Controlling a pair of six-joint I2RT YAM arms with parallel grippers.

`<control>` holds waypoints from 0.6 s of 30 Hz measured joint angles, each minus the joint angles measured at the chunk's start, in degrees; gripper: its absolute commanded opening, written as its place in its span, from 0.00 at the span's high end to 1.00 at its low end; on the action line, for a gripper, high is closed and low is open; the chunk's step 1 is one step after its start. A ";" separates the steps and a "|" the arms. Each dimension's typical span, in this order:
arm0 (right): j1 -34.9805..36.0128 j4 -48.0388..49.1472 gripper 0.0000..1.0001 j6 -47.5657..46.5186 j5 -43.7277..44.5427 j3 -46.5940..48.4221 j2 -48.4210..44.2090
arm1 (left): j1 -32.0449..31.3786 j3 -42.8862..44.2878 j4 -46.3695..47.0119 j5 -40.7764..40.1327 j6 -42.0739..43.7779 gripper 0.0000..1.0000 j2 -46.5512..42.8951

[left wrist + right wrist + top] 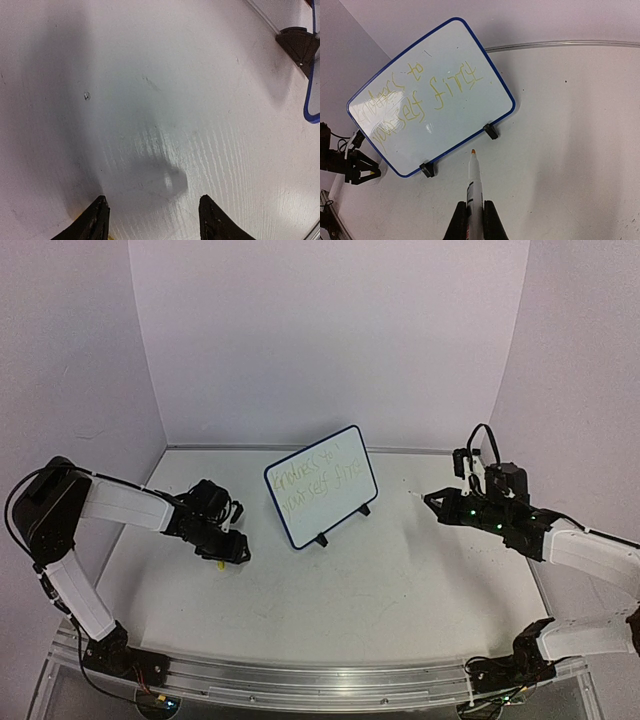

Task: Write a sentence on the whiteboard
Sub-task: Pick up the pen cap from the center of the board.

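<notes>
The whiteboard (pixel 338 504) stands tilted on two black clip feet at the middle back of the table. The sentence (pixel 320 482) is on it in two faint yellow-green lines. It reads clearer in the right wrist view (pixel 420 97), on the whiteboard (pixel 457 125). My right gripper (pixel 475 206) is shut on a white marker (pixel 474 182). The marker's orange tip points at the board's lower rim, a short way off it. In the top view the right gripper (pixel 432 499) is to the right of the board. My left gripper (pixel 153 202) is open and empty, low over the table to the left of the board (pixel 238 552).
A small yellow item (pixel 218 565) lies on the table under the left gripper. The board's blue rim (pixel 307 102) and one clip foot (pixel 298 44) show at the right edge of the left wrist view. White walls enclose the table on three sides.
</notes>
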 measured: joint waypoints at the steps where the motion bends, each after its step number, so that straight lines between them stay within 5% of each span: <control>1: 0.00 0.01 1.00 0.01 0.00 0.00 -0.01 | 0.00 0.27 -0.09 -0.43 0.01 0.39 0.22; 18: 0.00 0.02 1.00 0.11 0.00 0.00 0.29 | 0.15 0.34 -3.16 -7.80 -1.09 0.38 -0.24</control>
